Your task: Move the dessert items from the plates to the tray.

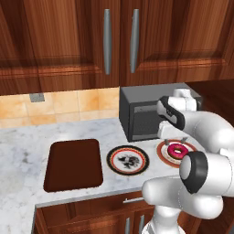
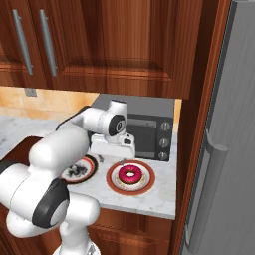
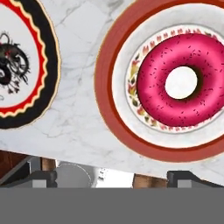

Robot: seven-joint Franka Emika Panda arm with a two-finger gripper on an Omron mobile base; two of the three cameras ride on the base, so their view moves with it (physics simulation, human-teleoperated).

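Hand [image 2: 110, 160] hangs w/ jaws spread wide, holding nothing, above the table [image 1: 27, 151]; pink donut [image 3: 180, 85] lies just below it on the orange-rimmed plate [image 3: 105, 83], slightly off-centre; likely lining up a straight-down grab. Black-rimmed plate [image 3: 46, 65] sits beside; tray [image 1: 74, 164] beyond that.

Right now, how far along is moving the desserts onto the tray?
Nothing looks done: the tray is bare. In hand: the open gripper hovers over the pink donut, which sits on its orange-rimmed plate. Left: grasping it, then carrying it over.
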